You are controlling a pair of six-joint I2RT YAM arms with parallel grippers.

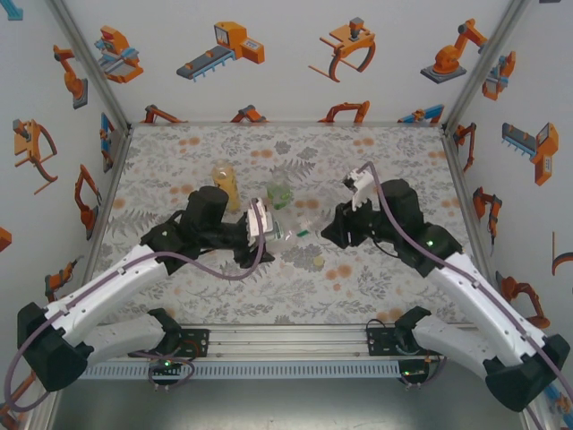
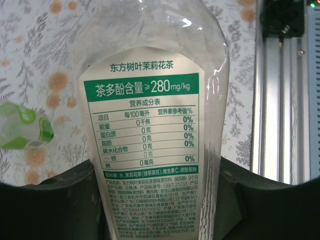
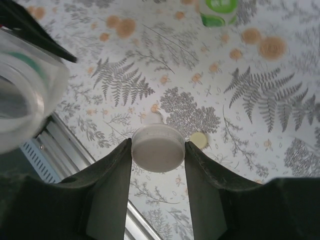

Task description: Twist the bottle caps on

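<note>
Right wrist view: the right claw is clamped on the white cap at lower centre, with the yellow-green cap on the floral surface beyond. Left wrist view: the left claw grips the slim clear bottle mid-frame.

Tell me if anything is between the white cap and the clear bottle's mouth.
Nothing visible does. The white cap, clamped in the right gripper, has open air toward the clear bottle held by the left gripper. The yellow-green cap lies on the table, off that line.
</note>
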